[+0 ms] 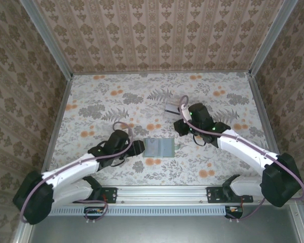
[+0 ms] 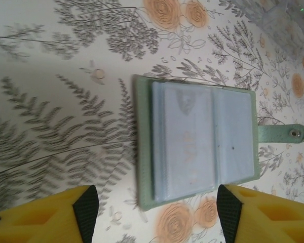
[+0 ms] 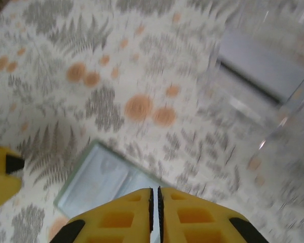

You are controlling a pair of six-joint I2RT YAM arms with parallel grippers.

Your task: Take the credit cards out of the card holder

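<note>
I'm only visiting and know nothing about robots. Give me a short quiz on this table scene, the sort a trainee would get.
1. Which gripper faces the open, flat, grey-green folding card holder with its jaws spread wide?
2. True or false: the clear plastic tray stands on top of the card holder.
3. The right gripper's jaws are: A) wide open, B) pressed together.

Key: 1: the left gripper. 2: false, they lie apart. 3: B.

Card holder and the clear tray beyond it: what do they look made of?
Card holder: probably faux leather or soft plastic; matte, speckled green cover, a shiny metal-looking snap on its tab, cloudy blue-grey film inside. Tray: hard clear plastic, going by see-through walls and bright glints along the edges.
</note>
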